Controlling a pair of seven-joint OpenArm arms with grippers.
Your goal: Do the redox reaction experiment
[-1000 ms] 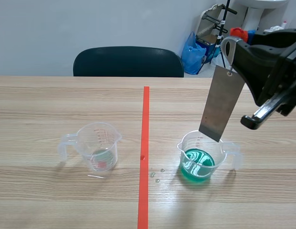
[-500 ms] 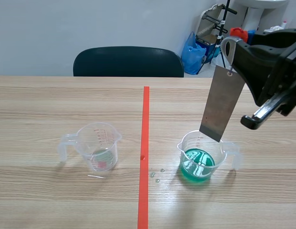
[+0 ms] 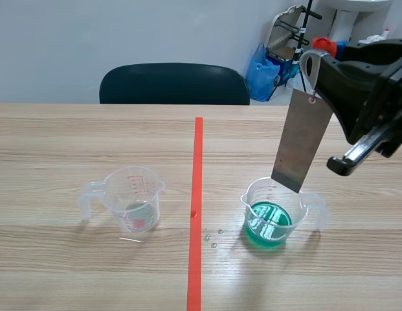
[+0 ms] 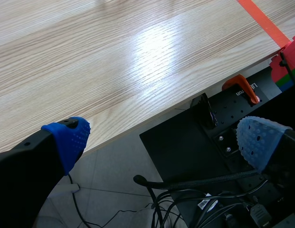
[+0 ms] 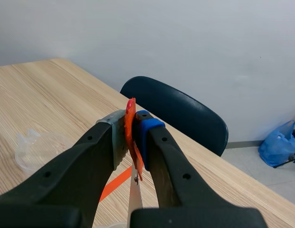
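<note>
The grey metal strip hangs at the right of the scene view, almost directly above the measuring cup of green liquid in the lower right. Its long axis is close to vertical, leaning from upper right to lower left. Its bottom edge sits about level with the cup's rim and, as far as can be judged, clear of the liquid, so the coming move looks like a straight descent with a slight nudge toward the cup's centre. The right gripper, raised in the upper right corner, is the only one near. Its fingers are clamped on an orange-red tab, and the strip dangles from this by a metal ring, free to swing. The left gripper is spread wide with nothing between its blue pads, parked over the table's near edge and out of the scene view. A second, nearly empty measuring cup stands left of the tape line, and a few droplets lie just right of it.
</note>
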